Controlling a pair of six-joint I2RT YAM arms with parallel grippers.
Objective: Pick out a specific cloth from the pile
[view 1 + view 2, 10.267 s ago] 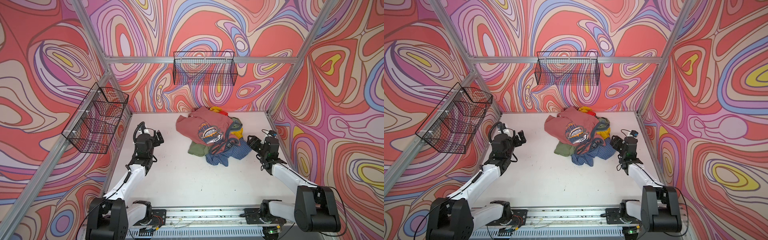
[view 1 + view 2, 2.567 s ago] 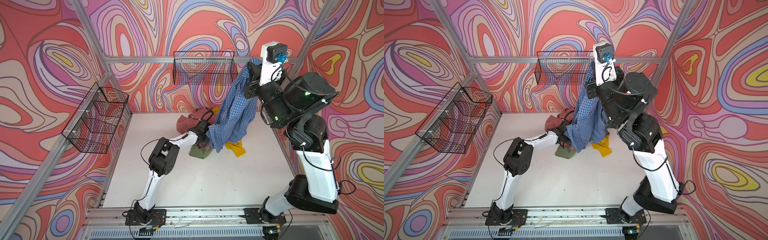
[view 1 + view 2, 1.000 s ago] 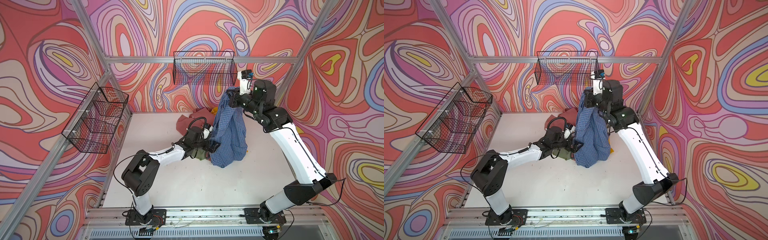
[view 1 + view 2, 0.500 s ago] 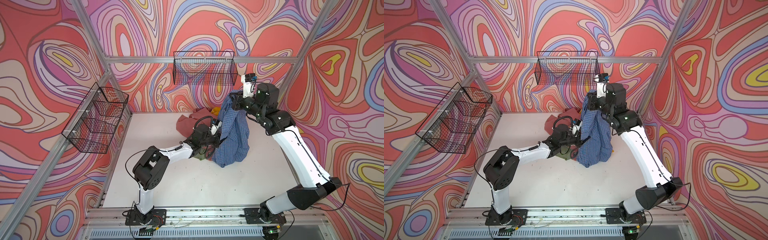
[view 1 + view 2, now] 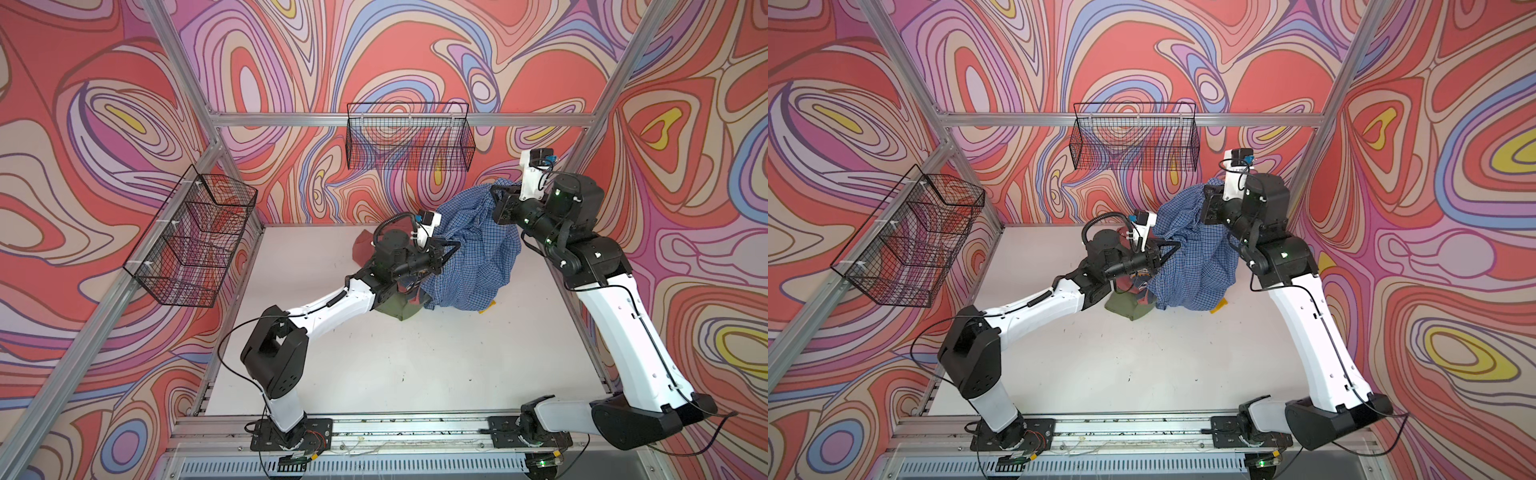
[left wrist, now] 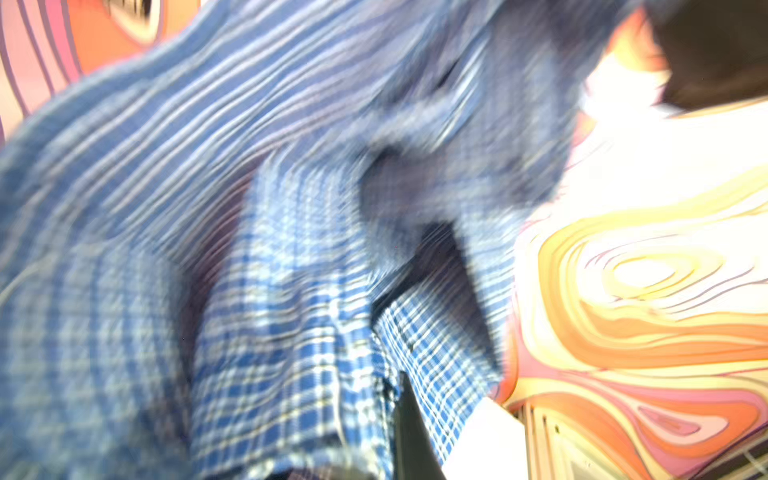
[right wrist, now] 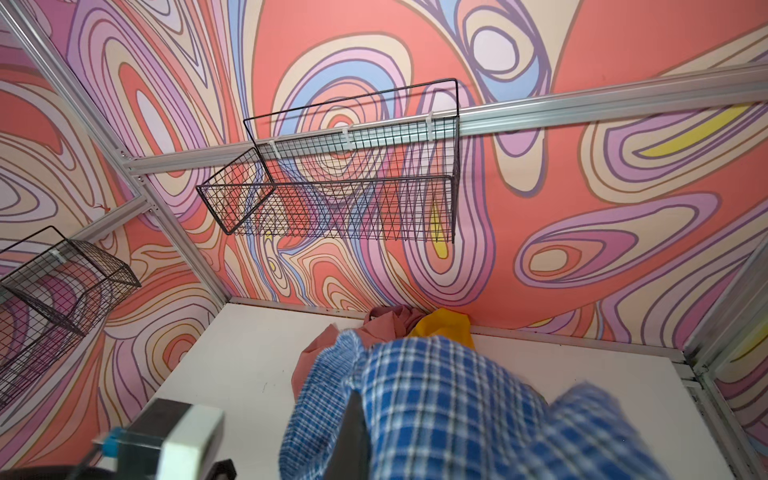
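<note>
Both left fingers and right fingers clamp the checked cloth over the pile; badge lettering unreadable.

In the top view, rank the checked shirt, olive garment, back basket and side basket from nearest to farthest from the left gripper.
From the left gripper, in a top view:
1. shirt: gripped at its tips, hanging to its right.
2. olive garment: on the table, under the arm's wrist.
3. back basket: high on the back wall.
4. side basket: on the left wall.

Swirly walls, wire baskets, seemingly white floor
</note>
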